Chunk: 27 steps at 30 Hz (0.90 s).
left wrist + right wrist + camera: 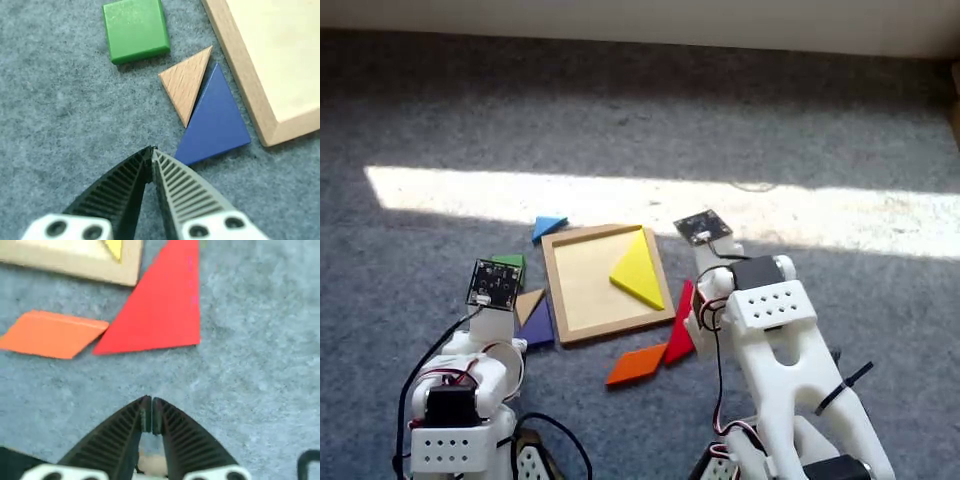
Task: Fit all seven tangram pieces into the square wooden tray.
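1. The tray [553, 285] lies between the two arms. It holds the yellow triangle [638, 270]; by my count the six other pieces lie outside on the grey carpet [440, 120].
2. The left gripper [151, 152] has its fingers pressed together and holds nothing. The dark blue triangle [215, 120] begins just ahead of the tips, slightly to the tray side. Its long edge runs away from the gripper, against the wooden triangle [186, 82]. The green square [136, 29] is farther ahead.
3. The right gripper [151, 402] is also closed and empty. The red triangle [160, 310] lies ahead of it with bare carpet between. The orange parallelogram [50, 334] touches the red triangle's nearer corner.
4. I judge that the left arm is the nearer one for the dark blue triangle, but its fingers must open first.
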Each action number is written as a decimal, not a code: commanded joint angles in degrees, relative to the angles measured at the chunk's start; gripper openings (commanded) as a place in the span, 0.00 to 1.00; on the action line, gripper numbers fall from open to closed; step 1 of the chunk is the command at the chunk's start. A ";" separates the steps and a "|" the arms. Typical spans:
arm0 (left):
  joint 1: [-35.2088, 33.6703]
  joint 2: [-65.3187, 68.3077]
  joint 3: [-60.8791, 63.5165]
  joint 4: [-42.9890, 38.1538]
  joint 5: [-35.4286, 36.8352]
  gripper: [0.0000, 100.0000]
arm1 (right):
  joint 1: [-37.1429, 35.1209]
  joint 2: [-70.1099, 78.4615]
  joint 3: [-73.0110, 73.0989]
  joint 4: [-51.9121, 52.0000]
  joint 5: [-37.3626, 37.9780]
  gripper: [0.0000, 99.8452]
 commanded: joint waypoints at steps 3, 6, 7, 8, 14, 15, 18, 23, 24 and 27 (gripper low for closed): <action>-0.48 -2.77 1.10 0.35 -0.18 0.01 | 0.40 -0.31 -0.40 -11.30 -23.30 0.21; -0.48 -2.77 1.10 0.35 -0.18 0.01 | -0.48 -0.22 3.21 -16.04 -26.55 0.31; -0.48 -2.77 1.10 0.35 -0.18 0.01 | -1.27 -0.22 4.26 -17.63 -26.73 0.32; -0.48 -2.77 1.10 0.35 -0.18 0.01 | -2.07 -0.22 5.49 -19.38 -27.60 0.32; -0.48 -2.77 1.10 0.35 -0.18 0.01 | -6.46 -0.04 9.98 -28.35 -33.32 0.29; -0.48 -2.77 1.10 0.35 -0.18 0.01 | -6.64 -0.04 9.98 -28.97 -33.41 0.29; -0.48 -2.77 1.10 0.35 -0.18 0.01 | -6.64 1.71 9.98 -29.76 -33.41 0.29; -0.48 -2.77 1.10 0.35 -0.18 0.01 | -6.64 12.44 8.57 -29.85 -33.49 0.29; -0.48 -2.77 1.10 0.35 -0.18 0.01 | -6.64 14.37 7.34 -29.58 -33.58 0.29; -0.48 -2.77 1.10 0.35 -0.18 0.01 | -6.81 18.68 4.26 -29.58 -37.36 0.29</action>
